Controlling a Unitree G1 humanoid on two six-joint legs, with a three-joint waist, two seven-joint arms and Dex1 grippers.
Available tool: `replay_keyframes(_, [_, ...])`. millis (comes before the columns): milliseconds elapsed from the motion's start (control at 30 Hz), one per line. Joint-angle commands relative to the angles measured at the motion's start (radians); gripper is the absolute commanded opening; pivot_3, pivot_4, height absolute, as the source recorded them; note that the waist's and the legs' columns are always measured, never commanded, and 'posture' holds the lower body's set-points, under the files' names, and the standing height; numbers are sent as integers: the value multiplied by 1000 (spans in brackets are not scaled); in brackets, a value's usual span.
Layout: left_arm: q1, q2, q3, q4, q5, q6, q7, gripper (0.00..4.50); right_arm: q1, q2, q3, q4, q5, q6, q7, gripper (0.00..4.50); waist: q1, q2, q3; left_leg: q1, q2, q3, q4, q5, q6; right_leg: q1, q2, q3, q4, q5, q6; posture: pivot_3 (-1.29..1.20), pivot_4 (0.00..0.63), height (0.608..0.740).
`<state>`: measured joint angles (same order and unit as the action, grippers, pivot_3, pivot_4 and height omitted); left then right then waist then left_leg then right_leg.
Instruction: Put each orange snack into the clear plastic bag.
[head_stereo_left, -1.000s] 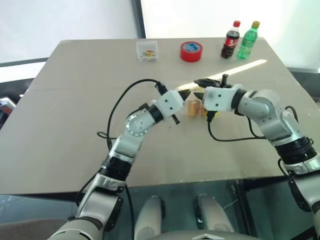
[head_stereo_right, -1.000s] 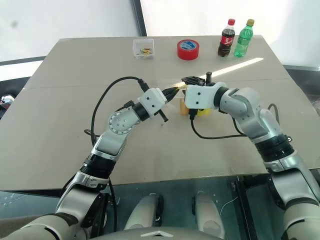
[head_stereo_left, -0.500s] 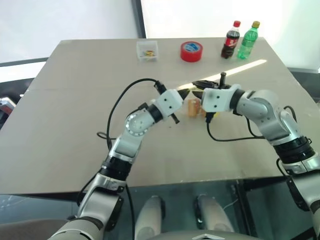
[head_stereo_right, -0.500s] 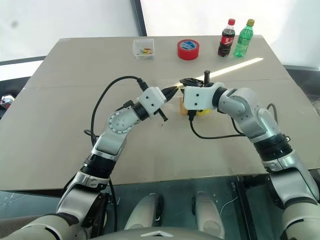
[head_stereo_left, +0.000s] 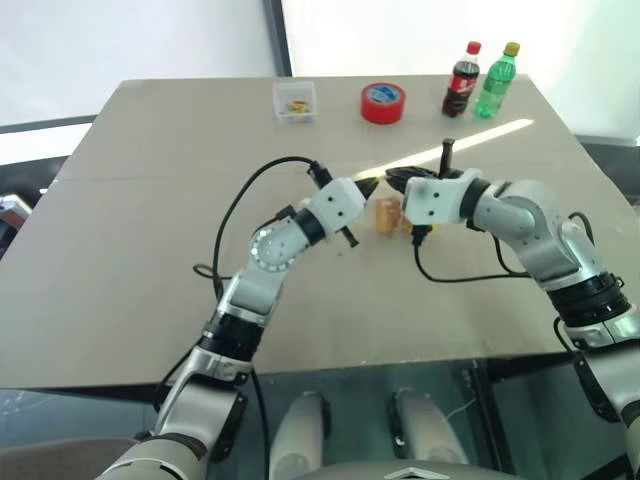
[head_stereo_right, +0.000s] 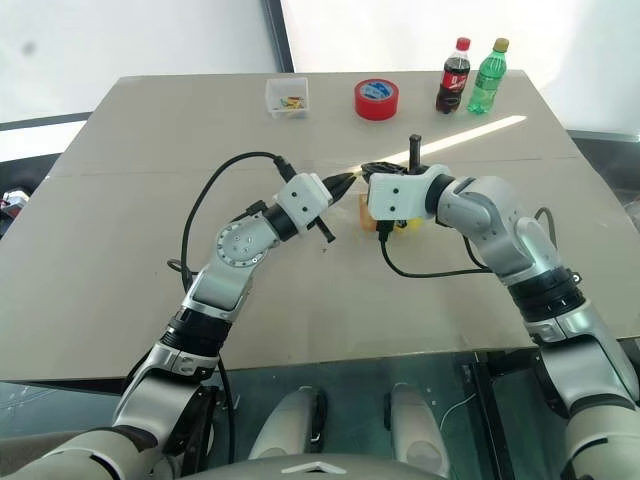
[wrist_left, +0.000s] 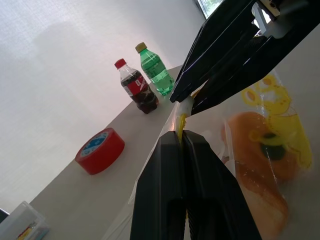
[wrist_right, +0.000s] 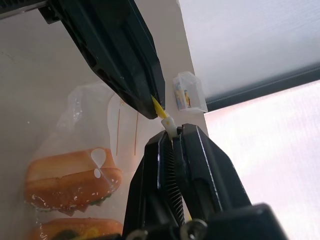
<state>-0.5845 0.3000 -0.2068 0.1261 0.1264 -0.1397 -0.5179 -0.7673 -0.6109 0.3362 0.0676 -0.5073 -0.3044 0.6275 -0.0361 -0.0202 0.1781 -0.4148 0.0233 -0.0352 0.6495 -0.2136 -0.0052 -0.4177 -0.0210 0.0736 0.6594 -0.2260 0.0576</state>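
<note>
Hanging over the middle of the counter (head_stereo_left: 150, 200), the clear plastic bag (wrist_left: 250, 150) is pinched by its yellow top edge from both sides: left pincer (wrist_left: 181, 136) and right pincer (wrist_right: 171, 134) are each clamped tight on it, tips nearly touching. Both orange snacks (wrist_right: 72, 182) sit inside the bag.

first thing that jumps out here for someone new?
Mid-table, the left gripper and right gripper meet tip to tip, both shut on the top edge of the clear bag, which hangs between them. Two orange snacks already sit inside it. Along the far edge stand a small clear box, a red tape roll, a cola bottle and a green bottle.
</note>
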Motion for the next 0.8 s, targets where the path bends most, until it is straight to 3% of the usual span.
replay_keyframes(33, [-4, -2, 6, -57, -10, -5, 1, 0, -7, 3, -26, -22, 6, 5, -11, 247, 0, 0, 0, 0, 0, 0, 0, 0, 0, 0, 0, 0, 0, 0, 0, 0, 150, 740])
replay_keyframes(433, [7, 13, 17, -62, 3, -1, 11, 0, 17, -28, -52, -19, -3, 27, -20, 247, 0, 0, 0, 0, 0, 0, 0, 0, 0, 0, 0, 0, 0, 0, 0, 0, 150, 740])
replay_keyframes(800, [-46, 62, 53, 35, 15, -47, 49, 0, 108, -118, -209, -36, 82, 187, -29, 247, 2, 0, 0, 0, 0, 0, 0, 0, 0, 0, 0, 0, 0, 0, 0, 0, 150, 740])
